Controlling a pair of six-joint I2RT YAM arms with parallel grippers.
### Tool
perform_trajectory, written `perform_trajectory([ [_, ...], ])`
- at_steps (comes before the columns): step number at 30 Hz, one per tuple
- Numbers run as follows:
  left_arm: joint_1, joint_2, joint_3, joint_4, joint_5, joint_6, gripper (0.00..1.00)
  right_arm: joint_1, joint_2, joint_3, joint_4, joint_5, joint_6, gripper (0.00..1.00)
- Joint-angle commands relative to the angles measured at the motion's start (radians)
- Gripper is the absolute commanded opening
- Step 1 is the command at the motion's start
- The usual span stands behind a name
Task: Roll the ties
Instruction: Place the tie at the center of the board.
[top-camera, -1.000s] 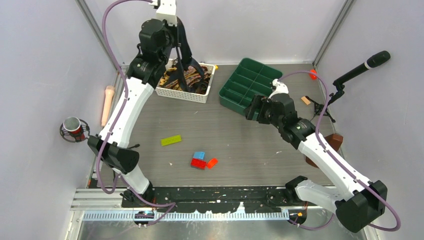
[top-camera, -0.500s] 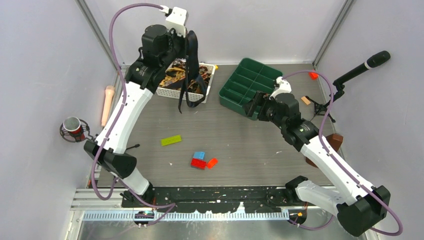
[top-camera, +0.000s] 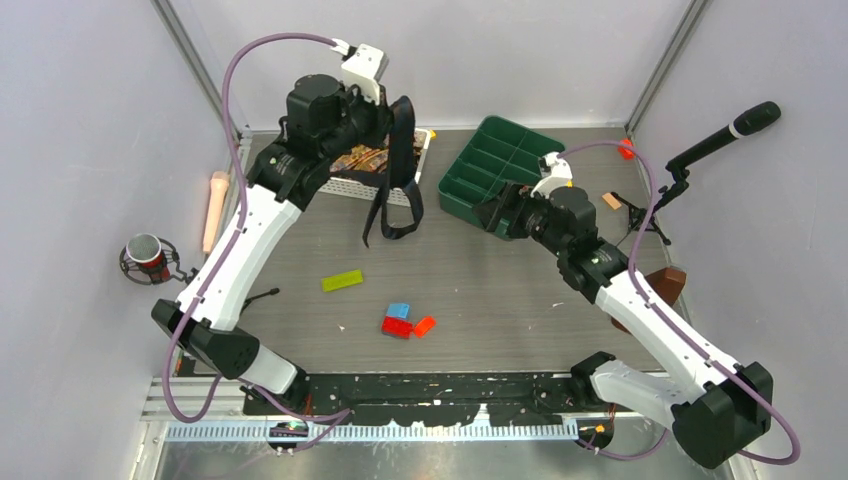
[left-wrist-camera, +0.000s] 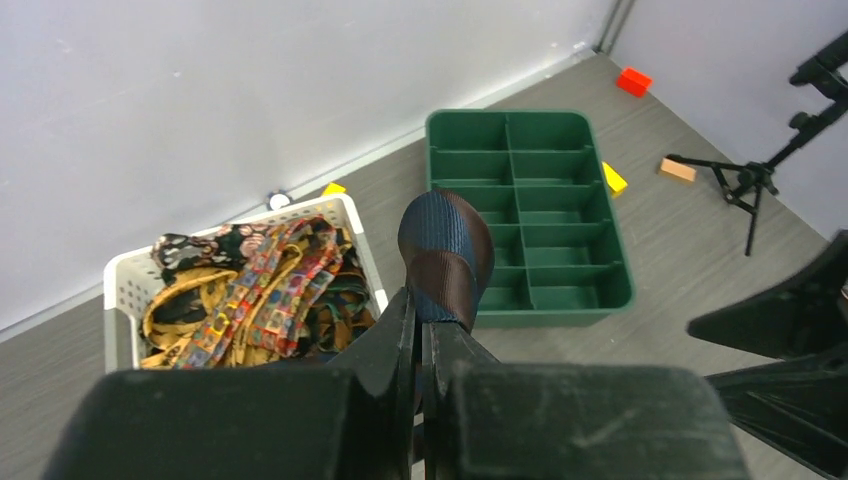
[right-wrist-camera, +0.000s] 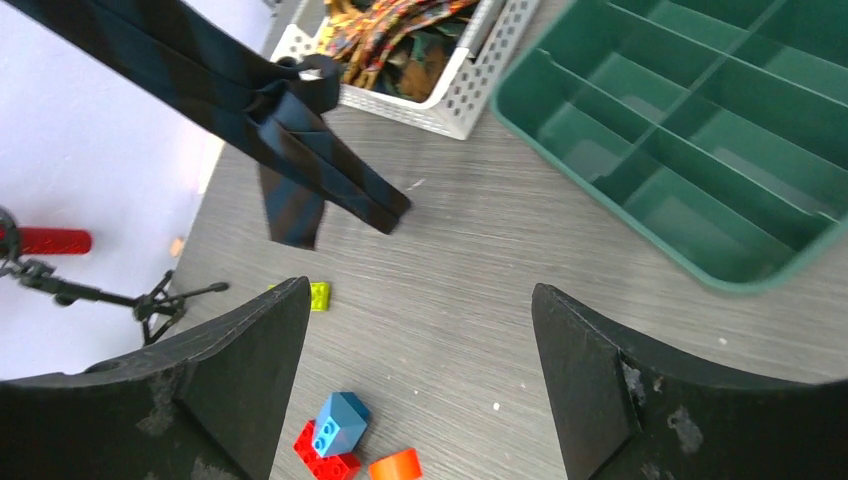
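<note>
Two sets of jaws to log. Left gripper (left-wrist-camera: 420, 325): pressed together, pinching the navy tie (left-wrist-camera: 445, 250) at a fold, with the striped loop bulging just past the fingertips. Held high above the table (top-camera: 500, 290), likely so that both tails hang free of the white basket (left-wrist-camera: 112, 290) and come away from the other ties (left-wrist-camera: 265, 300) heaped inside. From above: draped off the left wrist in a long doubled loop, lower ends dangling in front of the basket; contact with the table not possible to tell.

Right gripper (right-wrist-camera: 420, 385): spread wide, holding nothing, aimed at the hanging tails from beside the green compartment tray (right-wrist-camera: 610, 190). Probably poised to catch a free end.

Judged step: getting one tie out over open table for laying flat; rolling not yet begun. Nothing visible in the tray compartments, presumably meant for finished rolls.

Loose plastic bricks (top-camera: 396, 327) near mid-table, well apart from the tie; worth choosing a lay-down spot away from them.

Risk: twisted, bunched fold near the tails, likely to hinder a flat lay.
</note>
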Motion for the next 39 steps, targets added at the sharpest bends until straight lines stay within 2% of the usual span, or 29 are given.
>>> perform_trajectory([
  [1,-0.028,-0.043,0.061,-0.037,0.061,-0.02,0.0,0.004,0.011,-0.066,0.311,-0.135,0.004,0.88],
  [5,-0.055,-0.06,0.107,-0.08,0.08,0.012,0.0,0.007,0.02,-0.073,0.394,-0.188,0.007,0.88],
  [15,-0.139,-0.085,0.171,-0.104,0.178,0.096,0.0,0.019,-0.071,-0.063,0.402,-0.242,-0.053,0.87],
  [28,-0.217,-0.101,0.247,-0.116,0.27,0.146,0.0,0.019,-0.188,0.023,0.229,-0.309,-0.115,0.81],
  [39,-0.218,-0.169,0.153,-0.14,0.133,0.253,0.0,0.019,-0.231,-0.019,0.174,-0.325,-0.176,0.78],
])
